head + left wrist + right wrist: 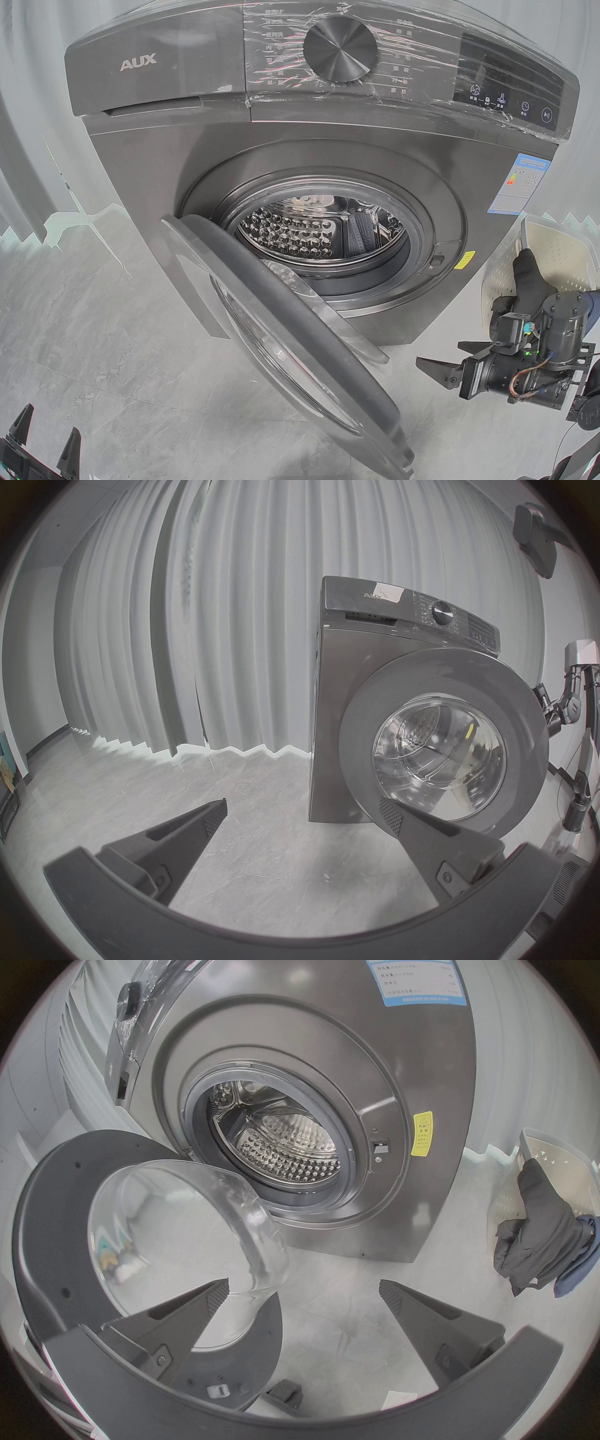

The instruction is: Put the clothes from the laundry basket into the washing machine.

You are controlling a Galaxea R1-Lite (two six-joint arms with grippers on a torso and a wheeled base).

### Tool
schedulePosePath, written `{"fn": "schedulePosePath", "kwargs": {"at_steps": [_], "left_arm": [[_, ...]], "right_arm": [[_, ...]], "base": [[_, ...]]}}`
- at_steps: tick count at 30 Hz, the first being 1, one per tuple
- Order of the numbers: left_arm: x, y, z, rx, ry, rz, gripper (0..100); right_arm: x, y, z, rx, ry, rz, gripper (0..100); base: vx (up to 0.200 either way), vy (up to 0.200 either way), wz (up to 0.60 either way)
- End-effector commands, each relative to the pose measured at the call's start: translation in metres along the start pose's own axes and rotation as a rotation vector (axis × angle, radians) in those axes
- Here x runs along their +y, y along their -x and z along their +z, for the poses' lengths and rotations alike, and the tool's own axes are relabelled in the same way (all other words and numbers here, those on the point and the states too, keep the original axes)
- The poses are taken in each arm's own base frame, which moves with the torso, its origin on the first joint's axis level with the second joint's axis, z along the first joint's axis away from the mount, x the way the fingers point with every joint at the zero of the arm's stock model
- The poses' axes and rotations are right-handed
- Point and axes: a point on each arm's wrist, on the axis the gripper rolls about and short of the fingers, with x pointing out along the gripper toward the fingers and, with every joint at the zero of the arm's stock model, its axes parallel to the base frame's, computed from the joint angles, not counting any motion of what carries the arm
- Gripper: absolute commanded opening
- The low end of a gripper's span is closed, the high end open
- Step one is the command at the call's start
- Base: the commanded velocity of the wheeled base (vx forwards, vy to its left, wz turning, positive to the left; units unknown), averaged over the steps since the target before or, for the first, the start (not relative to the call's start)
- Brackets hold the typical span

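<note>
The grey washing machine (156, 156) stands in front of me with its round door (294, 331) swung wide open toward me. Its drum (312, 228) shows bare metal. A white perforated laundry basket (562, 250) sits on the floor to the right of the machine, with a dark garment (530, 281) draped over its rim. In the right wrist view the dark garment (540, 1235) lies next to a blue cloth (584, 1260). My right gripper (447, 362) hangs open and holds nothing, between the door and the basket, its fingers pointing at the door. My left gripper (44, 437) is open low at the left.
Pale curtains (187, 636) hang behind and to the left of the machine. Grey tiled floor (94, 325) spreads open to the left. The open door (62, 1222) juts out into the space in front of the drum opening (281, 1141).
</note>
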Motion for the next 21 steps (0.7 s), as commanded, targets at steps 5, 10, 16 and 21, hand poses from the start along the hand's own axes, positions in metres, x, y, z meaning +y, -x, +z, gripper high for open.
{"fn": "schedulePosePath", "kwargs": {"at_steps": [5,10,16,21], "left_arm": [[0.000,0.000,-0.004,-0.002,-0.002,0.001,100],[0.000,0.000,-0.004,-0.002,0.000,0.001,100],[0.000,0.000,-0.005,-0.001,0.000,0.001,100],[0.000,0.000,-0.004,-0.002,0.000,0.001,100]], "right_arm": [[-0.004,-0.055,-0.016,0.028,0.007,-0.085,100],[0.008,-0.069,-0.025,0.029,0.030,-0.038,100],[0.024,-0.066,-0.031,0.038,0.055,0.029,100],[0.040,-0.058,-0.031,0.028,0.041,0.098,100]], "base": [[0.000,0.000,0.00],[0.000,0.000,0.00],[0.000,0.000,0.00],[0.000,0.000,0.00]]}}
